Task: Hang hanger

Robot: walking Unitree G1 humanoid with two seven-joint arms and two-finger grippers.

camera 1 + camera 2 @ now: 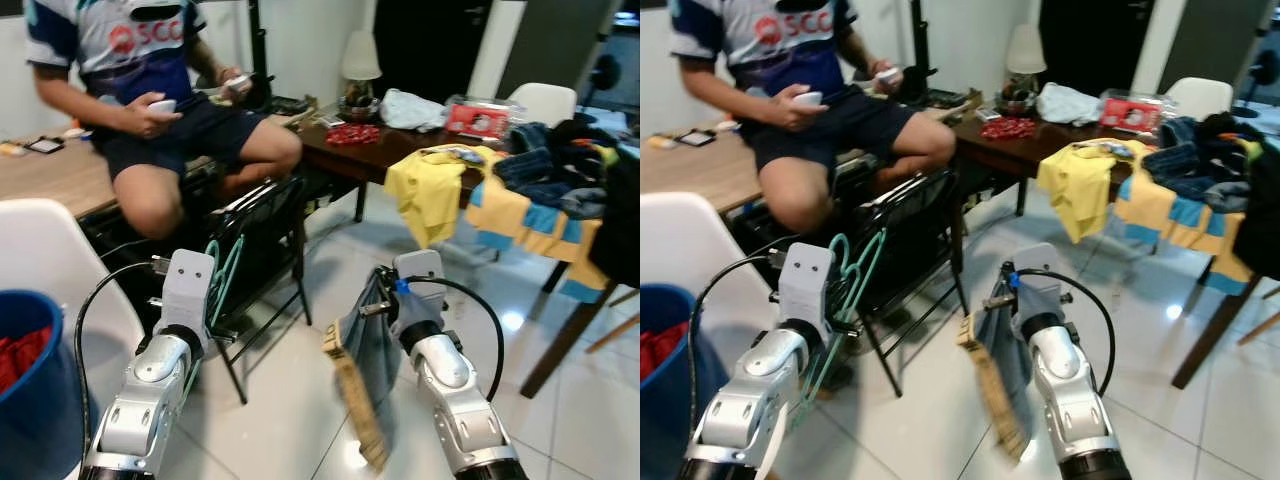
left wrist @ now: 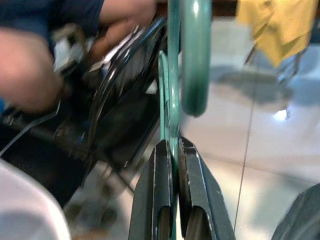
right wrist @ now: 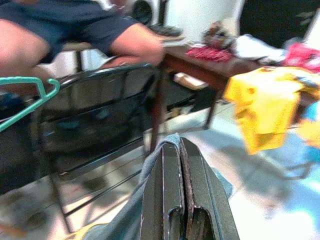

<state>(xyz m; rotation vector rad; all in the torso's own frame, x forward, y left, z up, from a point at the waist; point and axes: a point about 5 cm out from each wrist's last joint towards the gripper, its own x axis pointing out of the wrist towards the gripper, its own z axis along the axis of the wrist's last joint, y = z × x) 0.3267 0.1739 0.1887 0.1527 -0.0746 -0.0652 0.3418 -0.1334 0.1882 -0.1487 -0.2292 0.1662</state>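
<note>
The green hanger (image 1: 845,300) is clamped in the left gripper (image 2: 172,150) beside the black chair (image 1: 262,235), just in front of the seated person (image 1: 160,110). Grey cloth (image 1: 1002,345) is pinched by the right gripper (image 3: 182,150). Risk: the hook could snag the chair frame (very close). The hanger is held with its long axis nearer level, one end pointing forward, hook topmost

Glossy white tile floor (image 1: 300,400) ahead of me; dark wooden table (image 1: 370,150) carrying a lamp (image 1: 360,65); white chair (image 1: 545,100) beyond; black doorway
</note>
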